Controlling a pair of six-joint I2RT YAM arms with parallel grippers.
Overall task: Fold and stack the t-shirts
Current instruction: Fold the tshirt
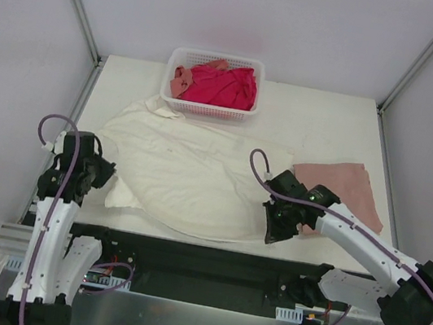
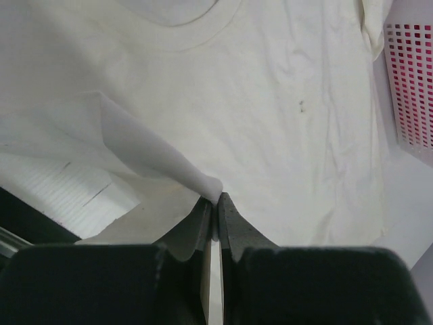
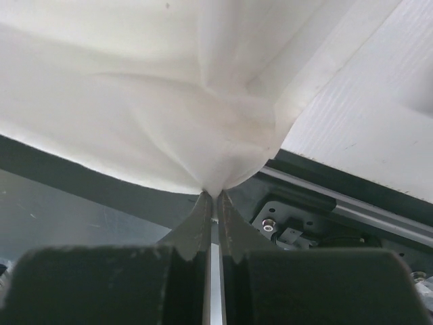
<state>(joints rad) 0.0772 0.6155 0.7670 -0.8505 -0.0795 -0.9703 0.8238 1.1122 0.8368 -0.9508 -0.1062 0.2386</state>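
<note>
**Cream t-shirt** (image 1: pixel 198 172) lies spread on the table (image 1: pixel 330 123), with its hem at the right. The left end effector (image 2: pixel 216 201) and the right end effector (image 3: pixel 215 196) are each pressed together on a thin pinch of its soft, creased cotton. Risk: so shallow a bite may slip, or unequal pulls may skew the fold. A folded pink t-shirt (image 1: pixel 344 191) lies just beside.
</note>
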